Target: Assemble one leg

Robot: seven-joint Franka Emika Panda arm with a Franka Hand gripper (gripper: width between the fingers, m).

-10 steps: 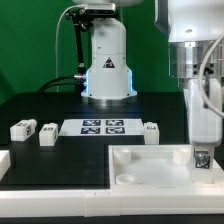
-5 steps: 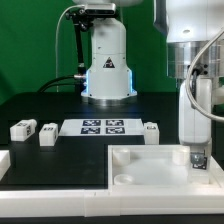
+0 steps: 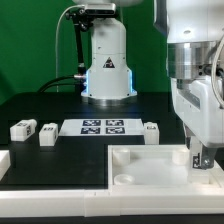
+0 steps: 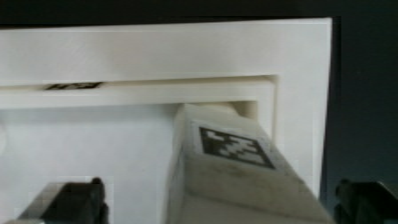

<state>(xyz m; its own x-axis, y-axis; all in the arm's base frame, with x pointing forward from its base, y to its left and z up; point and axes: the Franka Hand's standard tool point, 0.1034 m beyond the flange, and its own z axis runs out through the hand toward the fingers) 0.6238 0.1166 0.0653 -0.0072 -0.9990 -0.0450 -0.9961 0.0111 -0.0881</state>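
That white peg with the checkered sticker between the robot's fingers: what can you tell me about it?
The leg is a small white block, plastic by its look, with a black-and-white square tag on one face. It stands in a corner of the big white tray. The open fingers flank it on both sides without pinching it. In the exterior view a finger partly hides it.

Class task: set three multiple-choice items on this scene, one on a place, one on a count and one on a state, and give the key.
1. Where is the leg beneath the hand? A in the white tray's corner; B in mid-air; C on the floor.
2. How many other legs lie on the black table? A one; B three; C five.
3. The hand is: A shut on the leg; B open; C out of view.
Key: A, it stands in the corner; B, three lie there; B, both fingers stand clear of it.
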